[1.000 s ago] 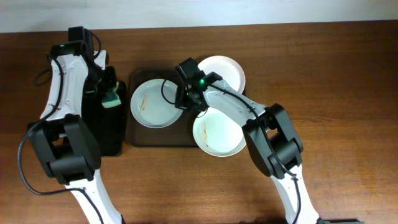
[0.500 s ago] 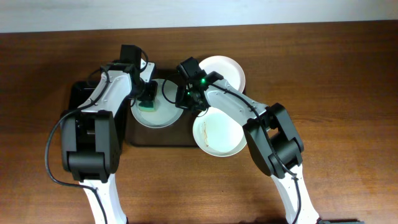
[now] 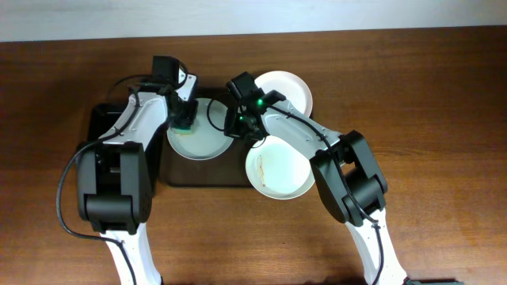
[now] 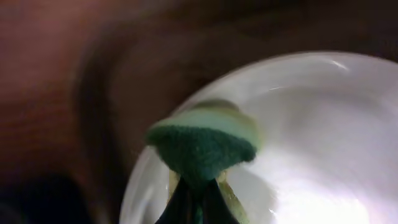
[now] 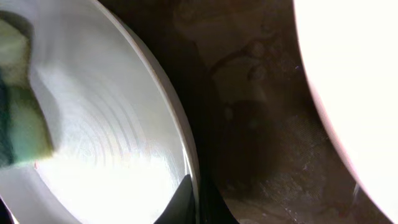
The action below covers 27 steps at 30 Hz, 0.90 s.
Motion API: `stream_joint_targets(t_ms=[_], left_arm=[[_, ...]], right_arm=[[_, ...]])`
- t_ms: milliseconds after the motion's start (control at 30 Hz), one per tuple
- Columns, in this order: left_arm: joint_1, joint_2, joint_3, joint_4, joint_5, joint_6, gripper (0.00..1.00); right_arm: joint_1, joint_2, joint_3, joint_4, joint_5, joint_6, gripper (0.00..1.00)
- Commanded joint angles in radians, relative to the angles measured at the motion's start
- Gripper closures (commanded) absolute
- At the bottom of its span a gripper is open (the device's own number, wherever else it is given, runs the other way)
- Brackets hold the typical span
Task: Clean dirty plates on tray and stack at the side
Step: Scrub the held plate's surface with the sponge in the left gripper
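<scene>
Three white plates are in the overhead view. The left plate (image 3: 202,138) lies on the dark brown tray (image 3: 198,174). My left gripper (image 3: 184,119) is shut on a green and yellow sponge (image 4: 202,144) and presses it on this plate's far left part (image 4: 305,137). My right gripper (image 3: 238,127) is shut on the same plate's right rim (image 5: 186,155); the sponge (image 5: 18,124) shows at the left edge of the right wrist view. A second plate (image 3: 287,91) lies at the tray's far right. A third plate (image 3: 277,170), with a brownish smear, overhangs the tray's front right.
A smaller black tray (image 3: 101,134) lies left of the brown tray, under the left arm. Bare brown tray floor (image 5: 249,124) lies between the held plate and the neighbouring plate (image 5: 354,74). Wooden table surrounds both trays.
My left arm swung right from the black tray with the sponge onto the left plate, then shifted a little toward its far left edge. The right gripper stayed on the rim.
</scene>
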<state>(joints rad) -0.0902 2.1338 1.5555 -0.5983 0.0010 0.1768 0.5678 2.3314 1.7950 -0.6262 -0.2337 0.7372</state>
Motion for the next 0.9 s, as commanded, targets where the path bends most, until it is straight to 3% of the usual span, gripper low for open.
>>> stream_joint_targets(t_ms=[0,100,200,333,433,533,600,667,733,867], left_arm=[[0.003,-0.006,-0.007,-0.009,-0.177,-0.079,0.99],[-0.019,-0.006,-0.007,-0.201,-0.042,-0.071,0.99],[-0.047,-0.006,-0.007,-0.322,0.159,0.108,0.99],[-0.067,-0.006,-0.007,-0.269,0.198,0.161,0.99],[-0.066,-0.004,-0.026,-0.074,-0.018,-0.013,0.99],[-0.063,-0.003,-0.052,0.071,-0.125,-0.035,0.99],[-0.063,-0.002,-0.052,0.058,-0.322,-0.163,0.99],[-0.063,-0.002,-0.052,0.011,-0.391,-0.224,0.99],[-0.064,-0.002,-0.052,-0.071,-0.314,-0.219,0.99],[-0.064,-0.002,-0.052,-0.206,0.084,0.02,0.99]], right_arm=[[-0.006,0.021,0.008,-0.005,0.009,0.003,0.96],[-0.006,0.021,0.008,-0.004,0.009,0.004,0.96],[-0.006,0.021,0.008,-0.001,0.008,0.004,0.96],[-0.006,0.021,0.008,-0.002,0.004,0.004,0.96],[-0.006,0.021,0.008,-0.002,0.005,0.004,0.96],[-0.006,0.021,0.008,-0.002,0.005,0.003,0.96],[-0.006,0.021,0.008,-0.001,0.005,0.003,0.96],[-0.006,0.021,0.008,0.002,0.005,0.003,0.96],[-0.006,0.021,0.008,0.002,0.005,0.003,0.96],[-0.006,0.021,0.008,0.002,0.004,0.003,0.96]])
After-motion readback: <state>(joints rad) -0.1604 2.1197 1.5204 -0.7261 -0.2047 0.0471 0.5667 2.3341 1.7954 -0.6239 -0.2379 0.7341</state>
